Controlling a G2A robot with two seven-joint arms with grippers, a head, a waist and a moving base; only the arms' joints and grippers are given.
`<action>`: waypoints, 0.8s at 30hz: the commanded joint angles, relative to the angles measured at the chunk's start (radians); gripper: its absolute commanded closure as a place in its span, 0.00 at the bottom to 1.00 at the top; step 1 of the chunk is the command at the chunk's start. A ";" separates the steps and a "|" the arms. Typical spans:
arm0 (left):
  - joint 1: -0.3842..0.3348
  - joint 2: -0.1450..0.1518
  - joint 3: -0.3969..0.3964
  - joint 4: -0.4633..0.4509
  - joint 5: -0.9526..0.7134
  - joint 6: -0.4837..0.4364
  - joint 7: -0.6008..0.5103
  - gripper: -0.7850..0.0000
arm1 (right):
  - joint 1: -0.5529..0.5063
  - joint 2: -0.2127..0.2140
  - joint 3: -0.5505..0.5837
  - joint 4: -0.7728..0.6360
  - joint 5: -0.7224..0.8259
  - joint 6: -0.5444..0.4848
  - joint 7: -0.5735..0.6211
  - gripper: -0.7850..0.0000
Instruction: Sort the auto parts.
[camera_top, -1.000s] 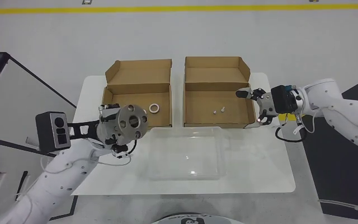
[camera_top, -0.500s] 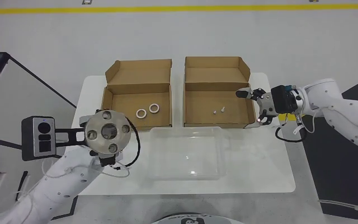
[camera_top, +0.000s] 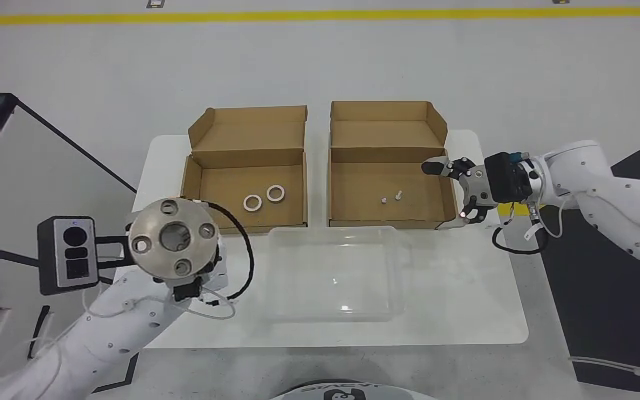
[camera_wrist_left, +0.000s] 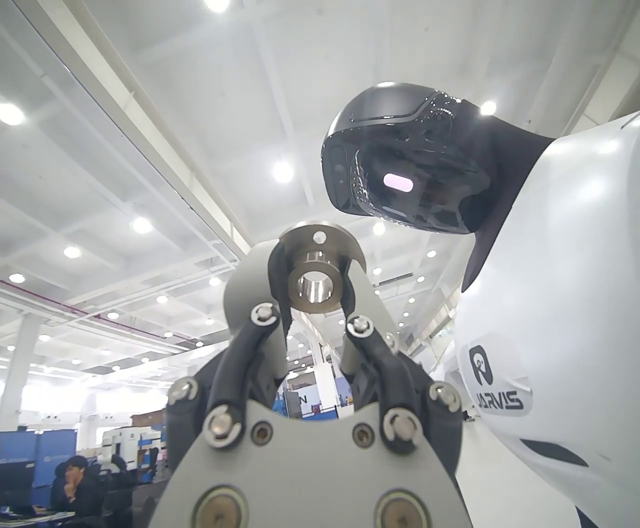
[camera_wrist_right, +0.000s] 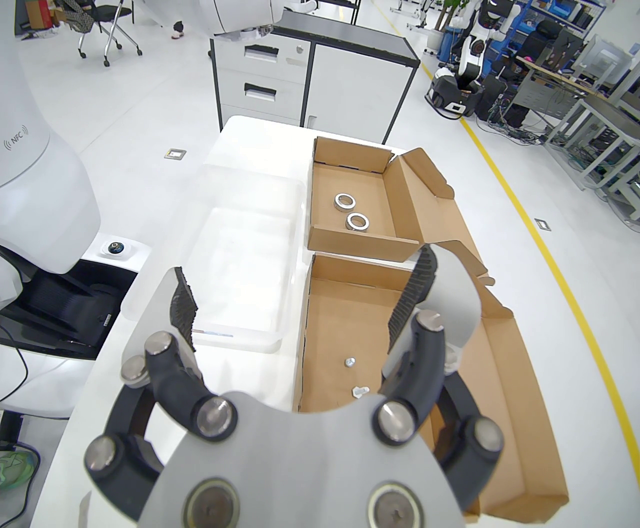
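White and round-cornered, the surface (camera_top: 480, 300) stands on a pale floor (camera_top: 100, 70) with a yellow line (camera_top: 320, 15) running across at 12 o'clock. We find the flanged metal hub (camera_top: 175, 238) at about 8 o'clock, over the surface's near left corner, with its round drilled face turned up toward the top camera. The left gripper (camera_wrist_left: 314, 286) is clamped on it. In the left wrist view its black fingers (camera_wrist_left: 277, 287) press the hub's short bored neck from either side, and the flange sits just beyond them.

At 11 o'clock the left cardboard box (camera_top: 245, 165) lies open, with two pale rings (camera_top: 254, 203) side by side on its floor. Just beside it, at 1 o'clock, the right cardboard box (camera_top: 385, 160) holds two small fasteners (camera_top: 383, 199) close together. We see a clear plastic tray (camera_top: 330, 272) at 6 o'clock, just in front of both boxes.

At 3 o'clock the right gripper (camera_top: 452, 193) hangs at the right box's outer wall, its fingers spread wide, well apart from the hub.
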 joint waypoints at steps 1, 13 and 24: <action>-0.002 0.003 0.003 0.012 0.007 0.002 0.002 1.00 | 0.000 0.000 0.000 0.000 0.000 0.000 0.000 0.00; -0.002 0.003 0.003 0.012 0.007 0.002 0.002 1.00 | 0.000 0.000 0.000 0.000 0.000 0.000 0.000 0.00; -0.002 -0.018 -0.027 0.062 -0.027 0.080 -0.286 1.00 | 0.000 0.000 0.000 0.000 0.000 0.000 0.000 0.00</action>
